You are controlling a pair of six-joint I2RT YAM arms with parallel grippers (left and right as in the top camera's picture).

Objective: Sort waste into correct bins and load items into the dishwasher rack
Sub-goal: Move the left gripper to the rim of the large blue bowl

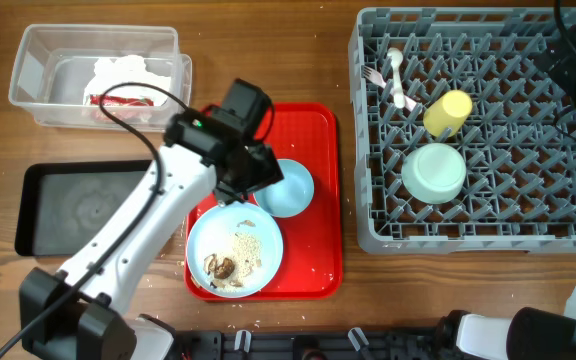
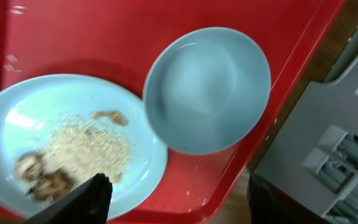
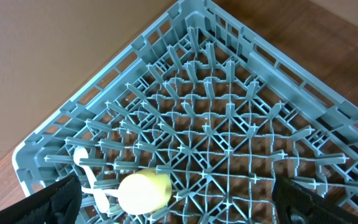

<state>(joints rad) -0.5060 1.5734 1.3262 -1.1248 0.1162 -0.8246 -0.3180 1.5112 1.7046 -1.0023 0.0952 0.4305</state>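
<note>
My left gripper (image 1: 253, 168) hangs open and empty over the red serving tray, just left of the small light blue bowl (image 1: 290, 188). In the left wrist view its fingers (image 2: 179, 205) frame the bowl (image 2: 207, 90) and the large light blue plate (image 2: 67, 143). The plate (image 1: 235, 250) holds rice-like crumbs and brown bits (image 1: 230, 262). The grey dishwasher rack (image 1: 468, 240) holds the yellow cup (image 1: 448, 112), the mint green bowl (image 1: 434, 172), and the white fork and spoon (image 1: 393, 75). My right gripper (image 3: 179, 211) is open above the rack, near its back right corner.
The clear tub (image 1: 38, 60) at the back left holds the white napkin (image 1: 128, 72) and the red-and-white wrapper (image 1: 123, 100). The shallow black tray (image 1: 38, 200) lies in front of it. The red serving tray (image 1: 313, 130) sits between the bins and the rack.
</note>
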